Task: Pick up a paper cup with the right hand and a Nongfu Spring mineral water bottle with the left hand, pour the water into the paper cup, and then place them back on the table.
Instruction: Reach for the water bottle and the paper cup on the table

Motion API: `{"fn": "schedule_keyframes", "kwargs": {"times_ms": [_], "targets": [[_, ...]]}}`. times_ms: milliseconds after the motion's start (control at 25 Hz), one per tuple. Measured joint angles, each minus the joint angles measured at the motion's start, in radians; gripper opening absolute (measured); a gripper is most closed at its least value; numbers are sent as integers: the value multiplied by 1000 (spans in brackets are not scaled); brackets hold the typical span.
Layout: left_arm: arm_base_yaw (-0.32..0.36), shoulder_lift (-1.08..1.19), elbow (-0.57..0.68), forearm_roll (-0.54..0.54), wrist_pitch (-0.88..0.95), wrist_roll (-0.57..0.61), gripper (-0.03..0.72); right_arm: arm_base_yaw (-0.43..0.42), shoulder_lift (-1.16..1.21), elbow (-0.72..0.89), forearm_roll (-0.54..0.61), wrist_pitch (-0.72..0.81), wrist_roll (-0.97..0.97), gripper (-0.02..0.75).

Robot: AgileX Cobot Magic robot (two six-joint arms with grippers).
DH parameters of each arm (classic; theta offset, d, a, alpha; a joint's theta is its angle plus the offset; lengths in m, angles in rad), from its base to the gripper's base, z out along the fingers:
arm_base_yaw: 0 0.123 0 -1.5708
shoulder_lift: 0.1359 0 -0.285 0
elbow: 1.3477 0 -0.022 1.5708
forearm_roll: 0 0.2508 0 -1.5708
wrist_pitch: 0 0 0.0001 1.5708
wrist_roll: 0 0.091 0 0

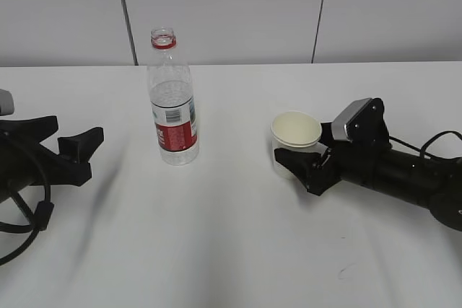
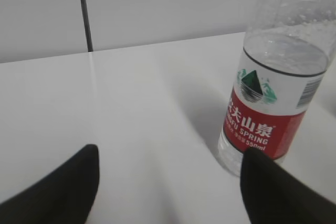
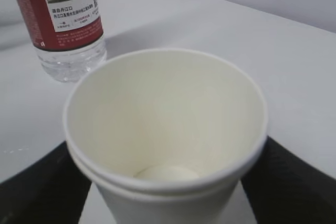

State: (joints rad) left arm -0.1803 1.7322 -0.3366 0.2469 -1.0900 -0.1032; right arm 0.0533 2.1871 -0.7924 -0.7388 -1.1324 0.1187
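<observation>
the right hand (image 1: pixel 309 169) is lying low on the white surface (image 1: pixel 216 250) with its fingers (image 3: pixel 42 187) sitting on either side of the paper cup (image 1: pixel 296 133), close against its wall, though i cannot tell whether they are actually pressing it yet. the cup is empty and thin, so a hard squeeze is likely to buckle it, and a weak one is likely to let it slip once water goes in. over on the left, the left hand (image 1: pixel 79 151) is waiting with its fingers (image 2: pixel 273 187) spread wide, and the water bottle (image 1: pixel 172 102) is standing upright well apart from it, off toward one finger rather than centred between them. the bottle has no cap and is tall and partly full, so a finger clipping its side is the thing i'm worrying about: it could tip and spill across the surface toward the cup.
</observation>
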Motion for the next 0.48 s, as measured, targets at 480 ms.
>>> {"fn": "schedule_keyframes", "kwargs": {"times_ms": [480], "targets": [[0,0,0,8,0,-1,512,3,23,0,18,41,0,599]]}}
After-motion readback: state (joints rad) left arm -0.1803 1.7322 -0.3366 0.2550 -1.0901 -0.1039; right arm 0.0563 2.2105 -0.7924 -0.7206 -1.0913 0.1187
